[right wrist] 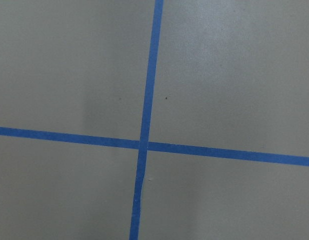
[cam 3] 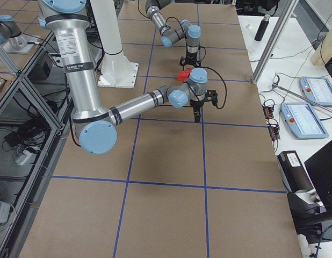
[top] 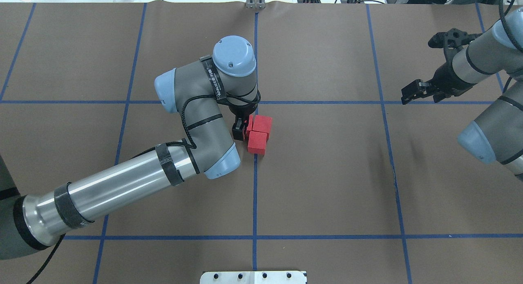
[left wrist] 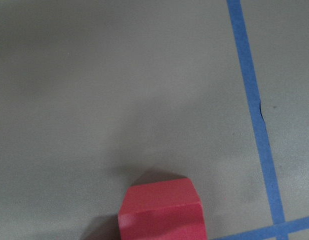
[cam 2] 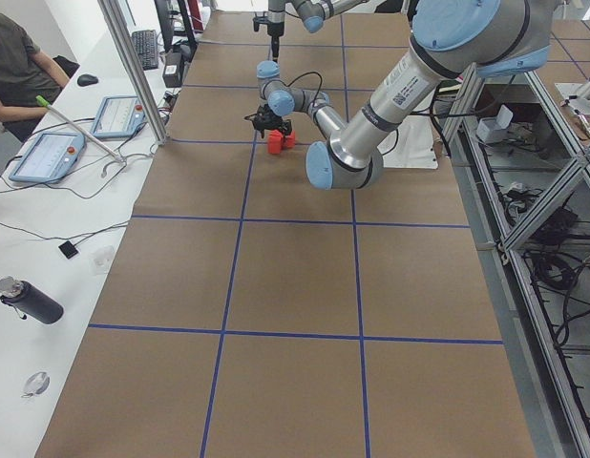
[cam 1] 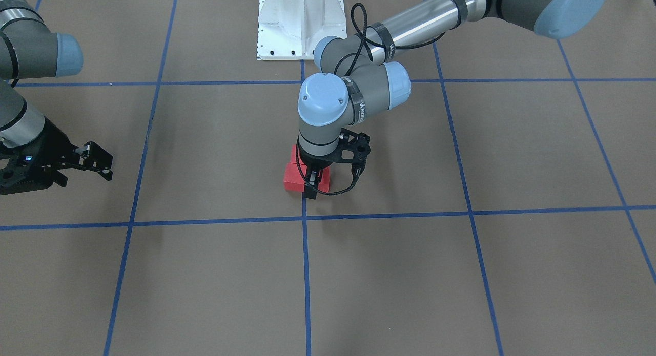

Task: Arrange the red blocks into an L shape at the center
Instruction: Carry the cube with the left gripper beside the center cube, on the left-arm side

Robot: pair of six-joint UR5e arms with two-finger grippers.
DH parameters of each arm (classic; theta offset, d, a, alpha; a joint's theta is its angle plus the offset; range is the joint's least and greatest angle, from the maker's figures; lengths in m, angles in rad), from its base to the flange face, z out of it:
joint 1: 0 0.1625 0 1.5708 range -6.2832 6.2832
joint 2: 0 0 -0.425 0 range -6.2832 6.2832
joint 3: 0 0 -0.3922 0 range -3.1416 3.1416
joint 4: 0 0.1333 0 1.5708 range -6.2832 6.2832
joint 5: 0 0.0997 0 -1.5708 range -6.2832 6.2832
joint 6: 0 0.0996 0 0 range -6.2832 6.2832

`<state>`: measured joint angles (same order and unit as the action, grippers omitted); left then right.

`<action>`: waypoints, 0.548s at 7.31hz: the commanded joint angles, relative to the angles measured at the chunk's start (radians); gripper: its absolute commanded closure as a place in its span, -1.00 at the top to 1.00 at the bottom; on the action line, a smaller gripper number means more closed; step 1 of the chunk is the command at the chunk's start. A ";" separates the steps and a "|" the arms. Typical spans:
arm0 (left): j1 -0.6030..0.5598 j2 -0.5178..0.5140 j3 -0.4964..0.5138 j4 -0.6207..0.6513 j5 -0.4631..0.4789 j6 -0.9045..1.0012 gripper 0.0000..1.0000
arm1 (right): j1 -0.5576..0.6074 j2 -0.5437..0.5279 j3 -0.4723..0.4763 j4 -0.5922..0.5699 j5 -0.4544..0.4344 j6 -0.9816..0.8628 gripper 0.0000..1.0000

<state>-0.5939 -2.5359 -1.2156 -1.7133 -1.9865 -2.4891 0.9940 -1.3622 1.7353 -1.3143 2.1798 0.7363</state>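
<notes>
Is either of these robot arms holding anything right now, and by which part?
The left tool is down at a few small matte red cubes, but whether it grips one cannot be told. The right tool holds nothing.

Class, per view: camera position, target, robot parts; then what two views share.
Front: across table, facing robot; base, left arm, right arm.
Overhead: behind robot, downward; both arms.
Exterior left: left end, along table; left arm near.
Exterior right: right end, along table; right arm near.
Left wrist: red block below; no body.
Right wrist: tape cross below; no body.
Front, overhead share red blocks.
</notes>
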 commanded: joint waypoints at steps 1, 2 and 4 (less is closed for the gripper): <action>-0.007 -0.001 -0.012 0.004 -0.006 0.012 1.00 | 0.000 0.002 0.000 0.000 0.000 0.000 0.99; -0.017 0.005 -0.048 0.006 -0.008 0.012 1.00 | 0.000 0.002 0.000 0.000 0.000 0.000 0.99; -0.021 0.037 -0.064 0.011 -0.008 0.012 1.00 | 0.000 0.000 0.000 0.001 0.000 0.000 0.99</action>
<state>-0.6121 -2.5202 -1.2673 -1.7052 -1.9943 -2.4771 0.9940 -1.3609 1.7350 -1.3143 2.1798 0.7363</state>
